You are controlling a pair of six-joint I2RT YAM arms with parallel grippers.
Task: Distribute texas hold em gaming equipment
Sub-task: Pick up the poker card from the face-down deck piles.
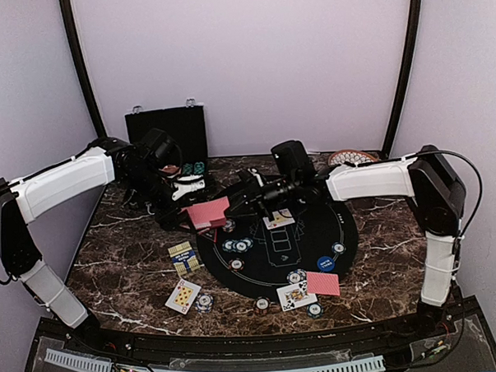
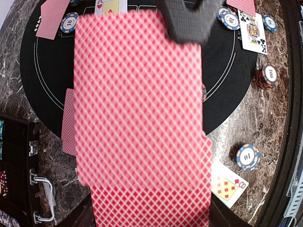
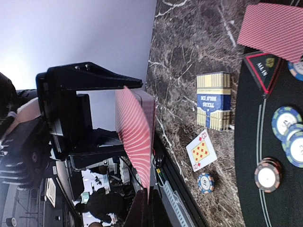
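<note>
Clamped on the deck with the left gripper, above the mat's left rim. Pinched shut on the top card with the right gripper, at that card's far edge, offset from the rest of the deck.

Underneath and near, on marble left of the mat: tin, face-up eight just beside a chip. On the mat: chip cluster, blue disc. At its front rim: king next to a face-down card.

Blurred in the left wrist view: top card, filling about a third of it and hiding the mat's middle. Partly hidden behind the arms: case, plate.

Open marble at the front left and right of the mat.
</note>
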